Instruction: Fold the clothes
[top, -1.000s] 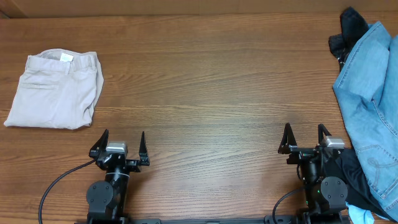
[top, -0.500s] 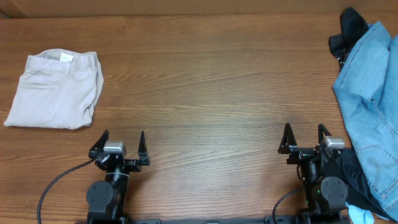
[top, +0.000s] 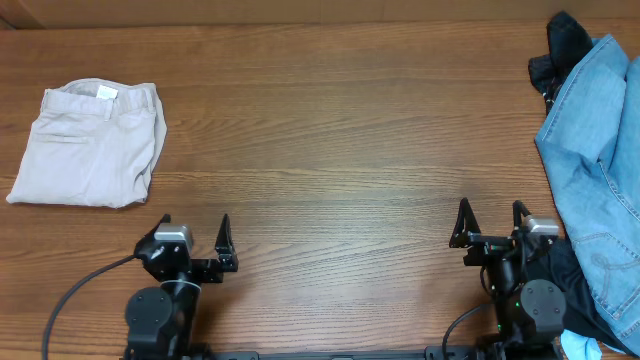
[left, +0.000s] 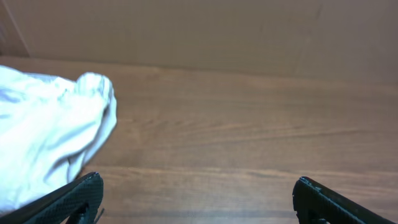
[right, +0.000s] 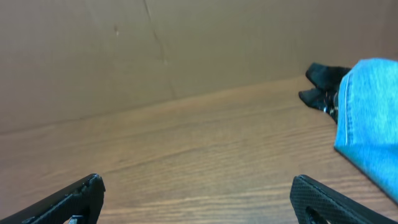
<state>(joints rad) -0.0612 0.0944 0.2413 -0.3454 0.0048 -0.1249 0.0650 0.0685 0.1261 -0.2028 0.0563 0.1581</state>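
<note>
The light-blue denim jeans lie crumpled along the table's right edge in the overhead view; their edge also shows at the right of the right wrist view. My right gripper is open and empty near the front edge, just left of the jeans; its fingertips span bare wood. My left gripper is open and empty at the front left; its fingertips are also over bare wood.
Folded beige trousers lie at the far left and show pale in the left wrist view. A black garment lies at the back right by the jeans, and more dark cloth beside the right arm. A brown wall backs the table.
My left arm has shifted slightly left and toward the front edge. The right arm and the clothes have barely moved.
</note>
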